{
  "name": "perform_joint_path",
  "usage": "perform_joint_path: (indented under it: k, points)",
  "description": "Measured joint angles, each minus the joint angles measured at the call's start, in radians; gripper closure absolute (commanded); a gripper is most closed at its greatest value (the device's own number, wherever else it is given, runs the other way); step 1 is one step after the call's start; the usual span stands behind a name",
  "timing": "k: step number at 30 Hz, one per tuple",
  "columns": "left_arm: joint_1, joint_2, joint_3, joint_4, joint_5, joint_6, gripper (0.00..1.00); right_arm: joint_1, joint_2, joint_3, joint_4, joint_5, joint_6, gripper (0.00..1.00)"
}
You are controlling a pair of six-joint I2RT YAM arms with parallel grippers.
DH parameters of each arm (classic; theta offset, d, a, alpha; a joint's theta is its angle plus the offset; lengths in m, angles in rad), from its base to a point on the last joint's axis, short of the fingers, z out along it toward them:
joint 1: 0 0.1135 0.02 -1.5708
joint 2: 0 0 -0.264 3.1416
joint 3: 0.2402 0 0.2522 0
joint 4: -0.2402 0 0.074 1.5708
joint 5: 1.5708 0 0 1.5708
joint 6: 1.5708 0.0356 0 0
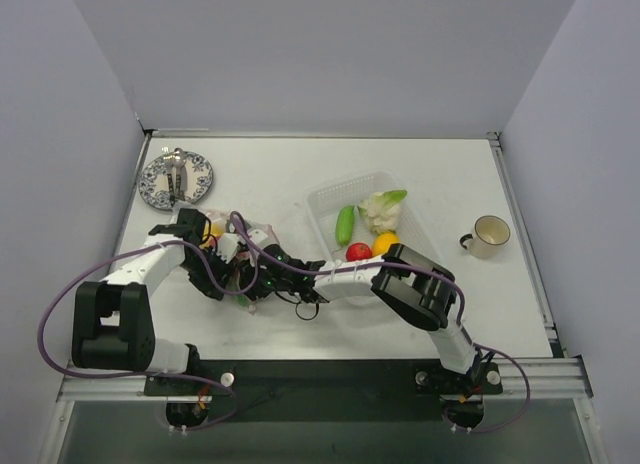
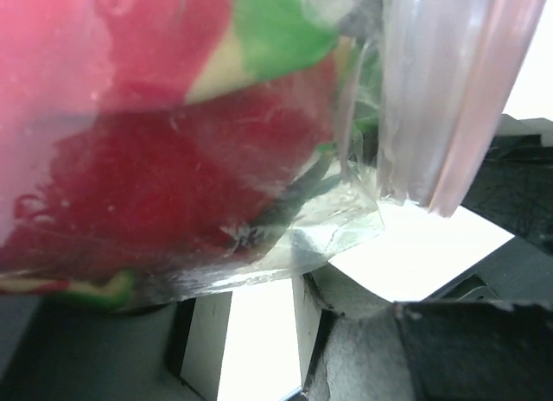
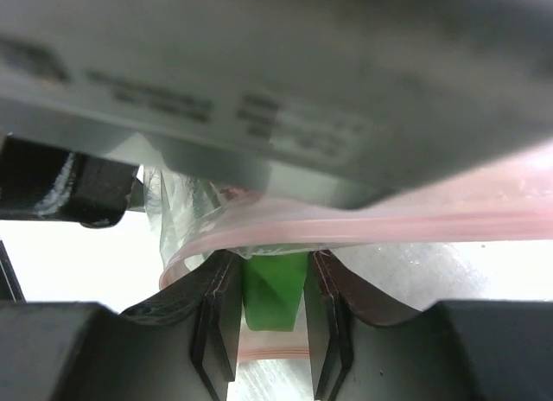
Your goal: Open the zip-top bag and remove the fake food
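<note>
The zip-top bag (image 1: pixel 258 234) lies left of centre, mostly hidden under both grippers. My left gripper (image 1: pixel 232 252) is at its left side. In the left wrist view the clear plastic (image 2: pixel 328 228) drapes over my fingertips (image 2: pixel 246 289), with a red piece of fake food (image 2: pixel 147 176) inside and the pink zip strip (image 2: pixel 467 116) at the upper right. My right gripper (image 1: pixel 268 274) reaches into the bag's mouth. In the right wrist view its jaws (image 3: pixel 272 263) are shut on a green piece (image 3: pixel 272 289) under the zip strip (image 3: pixel 415 224).
A rigid clear tray (image 1: pixel 325 199) right of the bag holds a cauliflower (image 1: pixel 380 209), a green pod (image 1: pixel 345 224), a red piece (image 1: pixel 357 251) and an orange piece (image 1: pixel 384 244). A patterned plate (image 1: pixel 150 184) with cutlery is at the back left. A mug (image 1: pixel 490 234) stands at the right.
</note>
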Motion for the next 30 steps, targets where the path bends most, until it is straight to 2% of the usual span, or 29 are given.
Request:
perform_joint_path:
  k: [7, 15, 22, 30]
  points:
    - [0.000, -0.011, -0.014, 0.004, 0.000, 0.006, 0.60, 0.005, -0.024, -0.011, -0.038, 0.021, -0.022, 1.00]
    - [-0.004, -0.021, -0.038, 0.025, 0.005, 0.052, 0.62, 0.027, -0.239, -0.136, -0.245, 0.173, -0.099, 1.00]
    - [-0.005, -0.018, -0.031, 0.012, 0.034, 0.056, 0.61, 0.028, -0.290, -0.151, -0.344, 0.218, -0.120, 1.00]
    - [0.069, -0.101, 0.288, -0.211, 0.203, 0.059, 0.58, 0.031, -0.288, -0.146, -0.348, 0.189, -0.109, 1.00]
